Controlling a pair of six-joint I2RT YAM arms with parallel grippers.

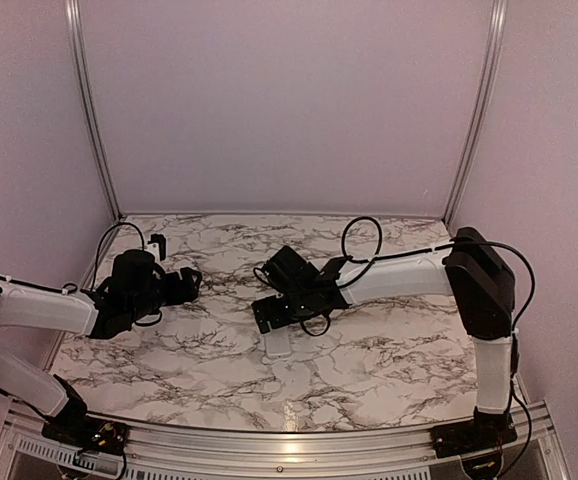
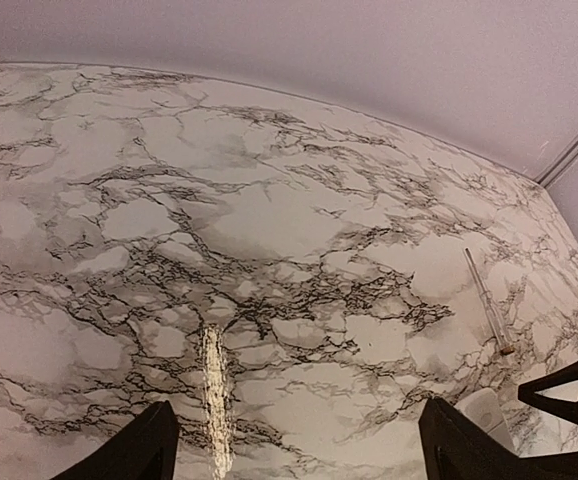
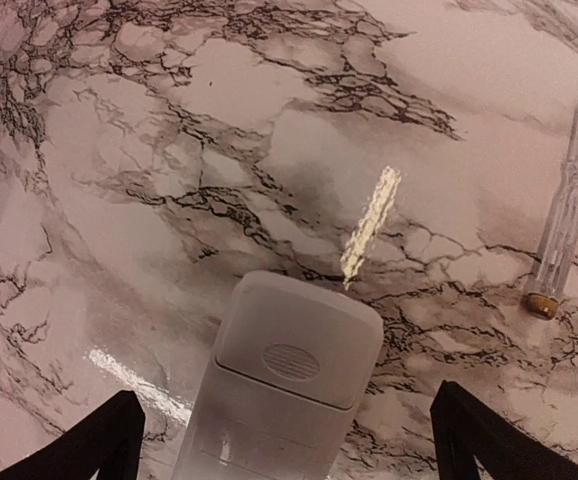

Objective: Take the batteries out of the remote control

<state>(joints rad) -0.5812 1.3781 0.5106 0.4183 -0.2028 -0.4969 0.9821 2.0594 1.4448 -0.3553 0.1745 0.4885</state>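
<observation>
One remote (image 3: pixel 287 385) lies flat on the marble table (image 1: pixel 389 350), its ribbed cover closed. Two grippers show. The right gripper (image 3: pixel 287 440) hangs over the remote's end, fingers spread wide to either side, not touching it. The left gripper (image 2: pixel 294 445) sits well left of the remote, equally spread and empty. One clear rod (image 3: pixel 561 225), brass-tipped, lies near the remote, apart from it.
</observation>
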